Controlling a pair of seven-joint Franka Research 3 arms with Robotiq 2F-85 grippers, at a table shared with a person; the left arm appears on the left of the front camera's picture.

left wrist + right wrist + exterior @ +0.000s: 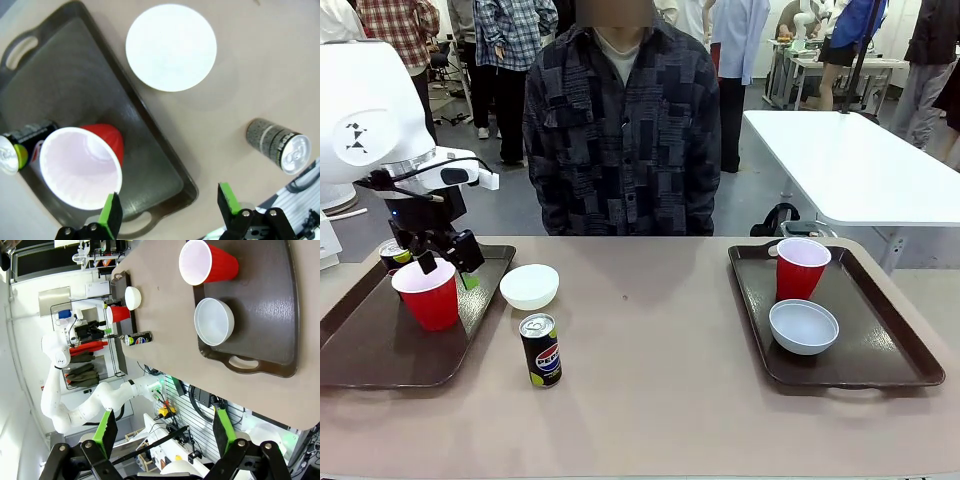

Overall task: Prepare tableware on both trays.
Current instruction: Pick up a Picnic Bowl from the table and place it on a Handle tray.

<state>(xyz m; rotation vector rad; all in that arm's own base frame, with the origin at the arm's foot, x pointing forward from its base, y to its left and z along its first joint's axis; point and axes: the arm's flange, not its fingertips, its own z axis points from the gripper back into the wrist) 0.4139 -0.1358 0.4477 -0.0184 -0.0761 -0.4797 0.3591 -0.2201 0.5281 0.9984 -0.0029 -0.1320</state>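
You see only the top of the can (393,254) on the left tray (380,350), behind the red cup (427,295). That tray's left end runs off the front view's edge.

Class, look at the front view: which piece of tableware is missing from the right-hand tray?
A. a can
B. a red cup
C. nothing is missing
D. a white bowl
A: the right tray holds a cup and a bowl but no can, which stands loose on the table.

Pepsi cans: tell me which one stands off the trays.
The Pepsi can on the bare table, before the white bowl; the other can stands on the left tray behind the red cup.
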